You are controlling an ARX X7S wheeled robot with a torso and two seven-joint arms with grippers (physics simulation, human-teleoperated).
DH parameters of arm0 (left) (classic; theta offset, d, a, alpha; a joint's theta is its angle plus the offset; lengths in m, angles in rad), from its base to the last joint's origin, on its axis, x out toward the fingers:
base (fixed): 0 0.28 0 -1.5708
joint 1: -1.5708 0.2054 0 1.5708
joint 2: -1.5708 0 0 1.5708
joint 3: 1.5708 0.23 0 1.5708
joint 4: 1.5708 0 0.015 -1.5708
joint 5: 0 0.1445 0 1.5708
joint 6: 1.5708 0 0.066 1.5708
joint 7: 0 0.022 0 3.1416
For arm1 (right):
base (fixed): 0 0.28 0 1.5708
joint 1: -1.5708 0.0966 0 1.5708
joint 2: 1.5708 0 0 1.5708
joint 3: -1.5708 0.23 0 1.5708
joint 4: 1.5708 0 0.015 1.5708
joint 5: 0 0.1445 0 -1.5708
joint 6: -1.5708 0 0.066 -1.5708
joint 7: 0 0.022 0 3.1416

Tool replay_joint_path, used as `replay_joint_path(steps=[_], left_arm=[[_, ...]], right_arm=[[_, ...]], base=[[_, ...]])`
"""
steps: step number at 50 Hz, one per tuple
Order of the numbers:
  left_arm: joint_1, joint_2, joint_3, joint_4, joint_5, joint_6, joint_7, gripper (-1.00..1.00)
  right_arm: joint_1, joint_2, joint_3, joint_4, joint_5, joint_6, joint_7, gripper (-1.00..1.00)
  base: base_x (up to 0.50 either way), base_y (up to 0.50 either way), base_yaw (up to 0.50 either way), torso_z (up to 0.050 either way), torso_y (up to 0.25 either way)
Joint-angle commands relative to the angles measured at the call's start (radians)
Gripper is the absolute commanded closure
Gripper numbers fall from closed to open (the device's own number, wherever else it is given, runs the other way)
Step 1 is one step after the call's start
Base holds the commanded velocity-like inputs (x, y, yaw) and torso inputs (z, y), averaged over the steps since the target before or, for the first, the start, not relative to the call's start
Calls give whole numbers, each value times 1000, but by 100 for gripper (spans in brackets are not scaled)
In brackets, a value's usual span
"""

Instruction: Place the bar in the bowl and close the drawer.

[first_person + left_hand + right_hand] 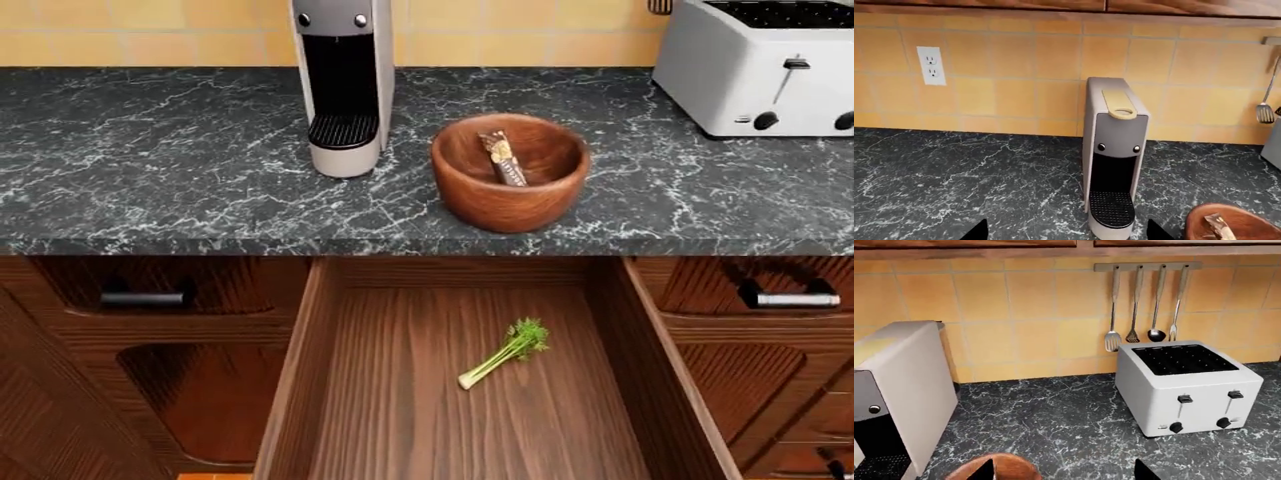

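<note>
The bar (503, 158) lies in the bowl (467, 190) near the worktop's front edge. The drawer (300, 380) is open; I must shut it. Both jaws sit apart, empty.

Head view: high, steeply down over counter front edge (400, 235) and open drawer (454, 400). Both wrist views: low, level toward the tiled wall; all three share the coffee machine (1113, 155).

Left end effector (1062, 231) showing only two black pointed fingertips (977, 231), right end effector (1064, 471) likewise two black pointed fingertips (984, 471), no markings discernible
</note>
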Motion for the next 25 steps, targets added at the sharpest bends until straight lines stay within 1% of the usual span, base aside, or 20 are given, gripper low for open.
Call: replay_joint_path(steps=[1, 5, 20, 25], left_arm=[[126, -139, -88, 254, -365, 7, -253, -100], [130, -136, -79, 251, -370, 12, -254, -100], [96, -129, -56, 268, -400, 39, -276, -100], [93, -128, -49, 273, -404, 43, -278, -100]], right_arm=[[-163, 258, -102, -373, 1009, -16, 598, -100], [-159, 273, -122, -387, 1033, -25, 606, -100], [-113, 311, -189, -406, 1092, -48, 619, -100], [-117, 314, -187, -413, 1088, -46, 597, -100]], base=[[0, 0, 0, 0, 250], [-21, -30, 0, 0, 250], [-384, -492, 0, 0, 0], [-232, -500, 0, 0, 0]])
